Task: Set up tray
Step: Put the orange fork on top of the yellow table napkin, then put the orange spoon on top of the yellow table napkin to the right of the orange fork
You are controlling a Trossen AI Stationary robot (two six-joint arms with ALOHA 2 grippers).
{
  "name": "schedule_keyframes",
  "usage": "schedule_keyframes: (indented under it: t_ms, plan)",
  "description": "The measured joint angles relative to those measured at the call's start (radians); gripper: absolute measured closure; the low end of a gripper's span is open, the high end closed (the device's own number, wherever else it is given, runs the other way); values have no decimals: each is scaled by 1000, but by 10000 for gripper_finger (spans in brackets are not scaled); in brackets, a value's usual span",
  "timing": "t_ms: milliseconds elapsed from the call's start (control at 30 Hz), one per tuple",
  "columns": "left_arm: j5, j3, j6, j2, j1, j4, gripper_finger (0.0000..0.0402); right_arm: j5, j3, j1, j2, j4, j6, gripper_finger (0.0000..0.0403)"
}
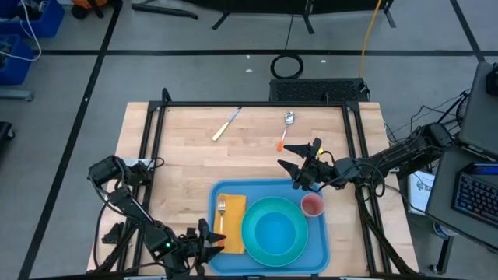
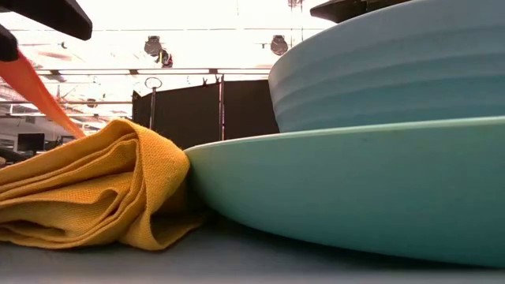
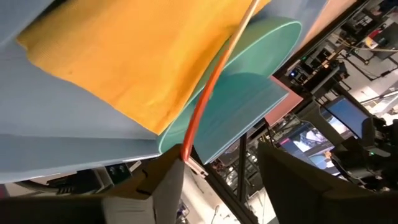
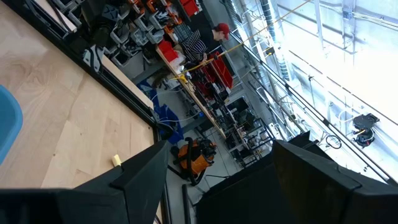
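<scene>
The blue tray [image 1: 311, 237] lies at the table's near middle. On it are a yellow napkin [image 1: 233, 222], a turquoise plate [image 2: 355, 197] with a bowl [image 2: 394, 71] in it, and a pink cup [image 1: 312, 204]. A fork [image 1: 221, 211] with an orange handle [image 3: 205, 99] lies on the napkin. My left gripper [image 3: 227, 180] stands open at the tray's near left corner, at the handle's end. My right gripper [image 1: 302, 173] hovers open above the tray's far right corner with nothing between its fingers. My left gripper is open, and the free end of the fork's orange handle [image 3: 186, 146] lies against the tip of one finger [image 3: 168, 186]; the other finger stands well apart from it. The fingers come slanting down from the near left. The handle [image 2: 39, 95] slants up off the napkin.
A knife [image 1: 226, 124] and an orange-handled spoon [image 1: 285, 130] lie on the bare wood at the far side of the table. A black frame [image 1: 152, 148] runs along the table's left, far and right sides. Bare wood lies between the cutlery and the tray.
</scene>
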Motion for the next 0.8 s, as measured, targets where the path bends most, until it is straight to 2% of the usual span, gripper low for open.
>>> schedule_keyframes:
  t_ms: [167, 400, 500, 700, 800]
  plan:
    - [32, 0, 0, 0, 4, 14, 163, 0, 0, 0, 0, 0, 0, 124]
    - [23, 0, 0, 0, 5, 12, 98, 0, 0, 0, 0, 0, 0, 124]
    - [23, 0, 0, 0, 5, 12, 83, 0, 0, 0, 0, 0, 0, 124]
    - [13, 0, 16, 0, 6, -2, 98, 0, 0, 0, 0, 0, 0, 124]
    - [-45, 0, 151, 0, 15, 6, 117, 0, 0, 0, 0, 0, 0, 124]
